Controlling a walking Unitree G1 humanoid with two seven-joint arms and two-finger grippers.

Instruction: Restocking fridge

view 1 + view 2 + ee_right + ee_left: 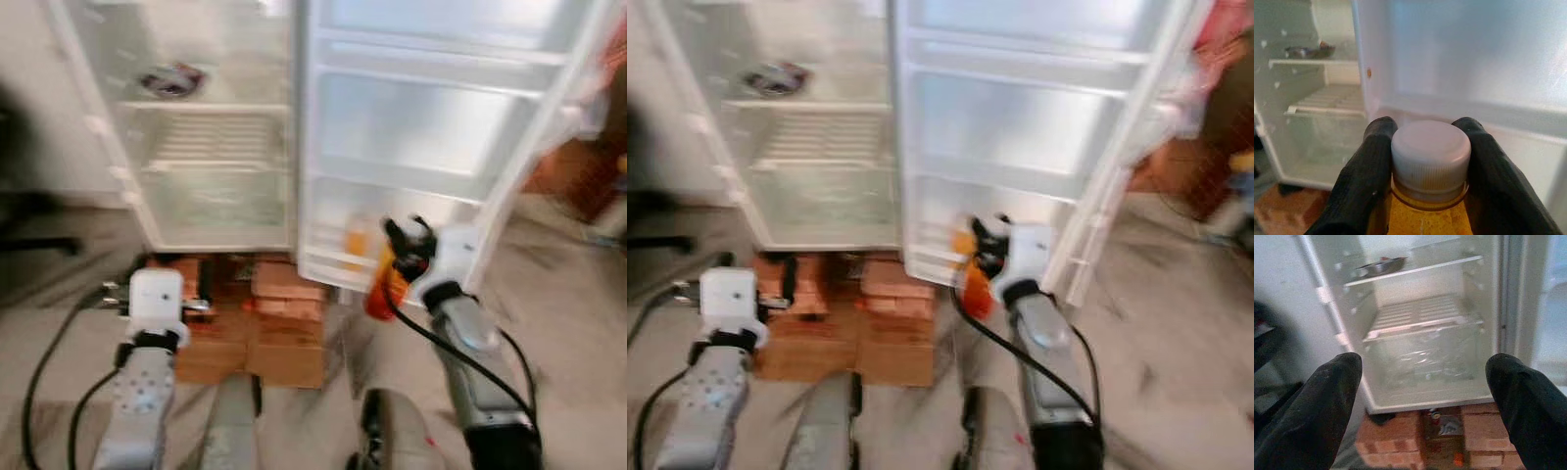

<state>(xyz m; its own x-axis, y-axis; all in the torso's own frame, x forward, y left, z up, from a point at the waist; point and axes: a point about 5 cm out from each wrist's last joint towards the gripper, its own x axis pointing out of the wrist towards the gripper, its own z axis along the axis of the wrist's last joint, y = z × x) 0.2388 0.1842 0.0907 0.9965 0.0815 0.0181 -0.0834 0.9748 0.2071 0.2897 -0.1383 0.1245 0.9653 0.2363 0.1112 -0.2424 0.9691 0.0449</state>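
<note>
Gripping orange bottle (1425,196) neck, right end effector (1429,161), beside fridge door (421,147)

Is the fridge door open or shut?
Open: the fridge door is swung wide, exposing the interior shelves and crisper drawer.

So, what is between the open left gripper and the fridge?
Nothing sits between the left gripper and the fridge. The left wrist view shows only open air ahead, with bricks lower down under the fridge.
</note>
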